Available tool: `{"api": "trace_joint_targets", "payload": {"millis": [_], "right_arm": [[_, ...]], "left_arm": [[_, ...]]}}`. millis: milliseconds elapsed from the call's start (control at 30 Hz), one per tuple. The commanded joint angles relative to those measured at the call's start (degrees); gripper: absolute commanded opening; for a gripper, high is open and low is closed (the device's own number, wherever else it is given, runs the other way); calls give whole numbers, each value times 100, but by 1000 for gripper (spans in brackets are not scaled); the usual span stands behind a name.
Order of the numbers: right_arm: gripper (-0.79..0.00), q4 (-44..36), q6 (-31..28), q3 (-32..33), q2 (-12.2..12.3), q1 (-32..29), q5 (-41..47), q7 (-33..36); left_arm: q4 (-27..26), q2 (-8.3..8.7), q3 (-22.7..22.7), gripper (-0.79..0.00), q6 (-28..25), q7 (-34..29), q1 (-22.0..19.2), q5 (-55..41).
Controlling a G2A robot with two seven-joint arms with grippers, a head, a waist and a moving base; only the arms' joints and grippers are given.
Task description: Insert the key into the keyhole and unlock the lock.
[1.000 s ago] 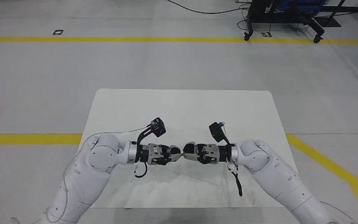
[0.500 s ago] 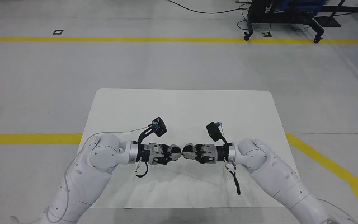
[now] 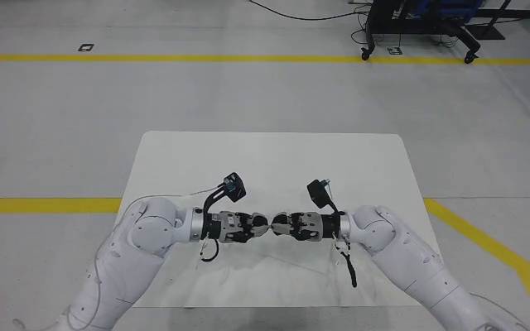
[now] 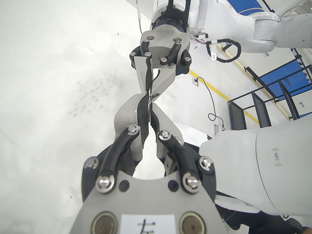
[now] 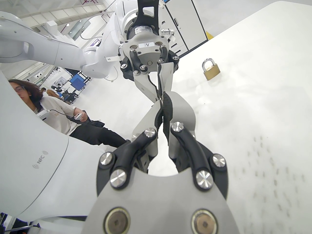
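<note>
Brass padlock (image 5: 211, 69) on white table (image 3: 273, 157); grey, yellow-lined floor (image 3: 248, 91) around

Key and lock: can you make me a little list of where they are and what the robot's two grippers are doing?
key: a thin metal piece, seen edge-on, held above the table between the two grippers' tips
left gripper: shut on the key
right gripper: tip to tip with the left one, also shut on the key
padlock: brass-coloured, on the table, shackle looks closed, apart from both grippers
table: white
key in keyhole: not yet
</note>
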Motion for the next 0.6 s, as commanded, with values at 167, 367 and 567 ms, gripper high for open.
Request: {"api": "trace_joint_targets", "payload": {"millis": [167, 367, 567], "right_arm": [[-785, 62, -59, 239, 82, -87, 52, -87], [-785, -52, -59, 1071, 338, -592, 155, -494], [-785, -65, -59, 1809, 543, -1141, 364, -955]], "left_arm": [[-44, 9, -53, 0, -89, 177, 22, 135], [-44, 9, -53, 0, -89, 177, 22, 135], [-23, -2, -17, 0, -188, 266, 27, 28]]}}
